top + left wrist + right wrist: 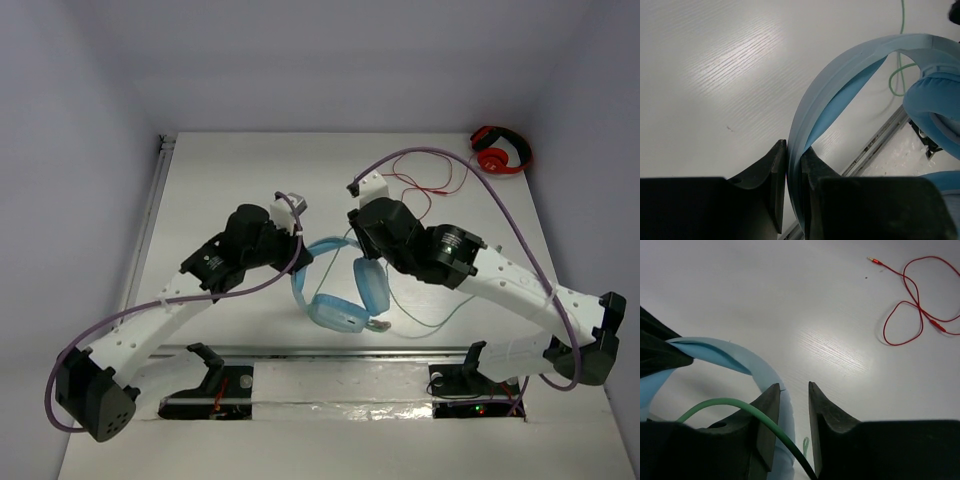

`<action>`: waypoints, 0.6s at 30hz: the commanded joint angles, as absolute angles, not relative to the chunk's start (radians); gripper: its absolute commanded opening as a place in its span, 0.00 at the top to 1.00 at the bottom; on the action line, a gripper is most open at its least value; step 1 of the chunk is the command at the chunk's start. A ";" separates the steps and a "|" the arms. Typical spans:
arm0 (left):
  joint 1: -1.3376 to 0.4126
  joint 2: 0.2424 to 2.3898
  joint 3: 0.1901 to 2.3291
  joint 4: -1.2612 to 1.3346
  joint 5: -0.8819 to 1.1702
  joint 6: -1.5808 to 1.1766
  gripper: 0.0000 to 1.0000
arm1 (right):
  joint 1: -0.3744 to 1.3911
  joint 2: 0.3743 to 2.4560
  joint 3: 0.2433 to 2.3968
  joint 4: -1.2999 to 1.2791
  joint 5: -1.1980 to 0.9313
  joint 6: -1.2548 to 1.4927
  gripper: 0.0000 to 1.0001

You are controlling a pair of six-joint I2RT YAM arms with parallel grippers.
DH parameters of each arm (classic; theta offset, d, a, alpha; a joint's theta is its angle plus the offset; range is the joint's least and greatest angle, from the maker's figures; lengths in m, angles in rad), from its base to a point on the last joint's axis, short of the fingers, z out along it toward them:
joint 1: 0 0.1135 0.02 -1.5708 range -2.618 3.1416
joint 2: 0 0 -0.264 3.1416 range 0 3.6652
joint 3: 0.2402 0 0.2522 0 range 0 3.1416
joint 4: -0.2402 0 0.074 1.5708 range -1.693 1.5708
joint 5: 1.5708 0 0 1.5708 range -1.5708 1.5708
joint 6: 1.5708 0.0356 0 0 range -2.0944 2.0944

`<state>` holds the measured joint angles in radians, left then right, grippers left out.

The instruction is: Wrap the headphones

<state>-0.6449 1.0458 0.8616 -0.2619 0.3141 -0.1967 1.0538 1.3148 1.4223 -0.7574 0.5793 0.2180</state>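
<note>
The light blue headphones [340, 312] are held up in the air over the table's middle with the cups down and the band [328, 245] arched up. My left gripper [300, 258] is shut on the left side of the band; in the left wrist view its jaws [794, 150] pinch the thin blue band [840, 80] edge-on, with a padded cup [932, 105] to the right. My right gripper [357, 243] is at the band's right end. In the right wrist view its jaws [791, 390] stand apart, and the pale green cable [730, 404] crosses the left finger [767, 410] and drops into the gap.
Small red headphones [500, 152] lie at the far right corner, and their red cable [425, 190] trails toward the middle; it also shows in the right wrist view [910, 305]. The green cable [440, 318] loops right of the cups. A metal rail [330, 352] runs along the near edge.
</note>
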 commanded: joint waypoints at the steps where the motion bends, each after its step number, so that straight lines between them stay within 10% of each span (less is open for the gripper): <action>1: -0.611 0.957 0.864 -0.152 0.399 -0.256 1.00 | 1.008 1.250 1.372 -0.655 0.586 0.247 0.64; 18: -0.529 0.885 0.949 -0.066 0.522 -0.351 1.00 | 0.839 1.005 0.953 -0.152 0.206 0.400 0.60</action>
<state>-0.5392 0.9257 0.8597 -0.1909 0.4538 -0.2718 0.8444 1.0351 0.9943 -0.3111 0.2768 0.3679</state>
